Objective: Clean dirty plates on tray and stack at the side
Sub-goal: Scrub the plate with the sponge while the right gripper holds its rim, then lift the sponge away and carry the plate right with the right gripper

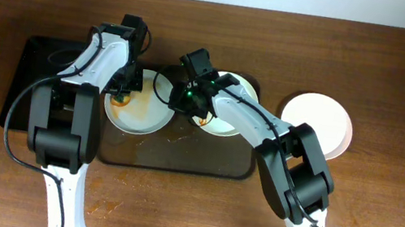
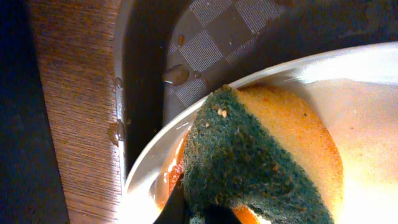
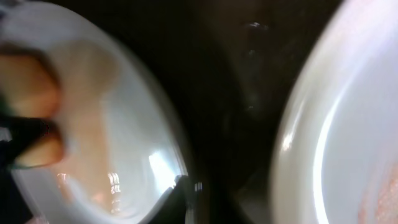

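Note:
A white plate (image 1: 140, 115) with orange sauce lies at the left of the dark tray (image 1: 178, 159). My left gripper (image 1: 122, 93) is shut on a green-and-yellow sponge (image 2: 249, 155) and presses it on this plate's (image 2: 367, 106) sauce-smeared left edge. My right gripper (image 1: 188, 101) sits between the plates, with a finger (image 3: 186, 193) over the white plate's (image 3: 112, 112) right rim; it looks shut on it, though that view is blurred. A pale blue-green plate (image 1: 230, 106) lies at the tray's right and also shows in the right wrist view (image 3: 348, 124). A third white plate (image 1: 318, 125) lies on the table to the right of the tray.
A smaller black tray (image 1: 25, 92) lies left of the big tray, under my left arm. Sauce drops mark the tray floor (image 1: 174, 138) and the wooden table (image 1: 100, 208) at the front. Drops also sit on the tray rim (image 2: 118, 106).

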`<control>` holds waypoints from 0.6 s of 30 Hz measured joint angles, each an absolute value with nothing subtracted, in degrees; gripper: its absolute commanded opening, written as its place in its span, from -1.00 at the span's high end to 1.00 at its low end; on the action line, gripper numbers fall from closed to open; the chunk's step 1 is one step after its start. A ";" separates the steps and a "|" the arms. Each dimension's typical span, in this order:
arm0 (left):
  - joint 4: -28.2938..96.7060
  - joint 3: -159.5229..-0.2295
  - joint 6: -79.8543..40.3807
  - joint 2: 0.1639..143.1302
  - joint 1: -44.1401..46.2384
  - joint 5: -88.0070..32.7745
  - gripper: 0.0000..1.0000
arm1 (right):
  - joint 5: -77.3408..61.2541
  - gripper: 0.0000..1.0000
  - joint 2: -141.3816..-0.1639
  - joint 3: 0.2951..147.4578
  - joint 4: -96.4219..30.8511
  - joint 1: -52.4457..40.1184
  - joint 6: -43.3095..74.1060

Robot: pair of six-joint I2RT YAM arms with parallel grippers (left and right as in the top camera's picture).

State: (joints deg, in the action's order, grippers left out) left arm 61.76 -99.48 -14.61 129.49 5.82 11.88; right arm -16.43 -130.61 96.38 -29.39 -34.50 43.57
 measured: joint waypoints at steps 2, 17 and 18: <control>61.67 -99.44 -14.59 129.49 5.78 11.84 0.99 | -16.78 0.46 -131.20 96.57 -28.34 -34.37 43.97; 71.70 -119.20 -9.65 135.59 3.79 -6.28 0.99 | -20.36 0.92 -132.18 96.71 -27.55 -33.63 43.81; 72.44 -124.01 -9.45 135.66 4.03 -6.94 0.99 | -21.04 0.91 -132.25 96.71 -27.64 -33.36 43.79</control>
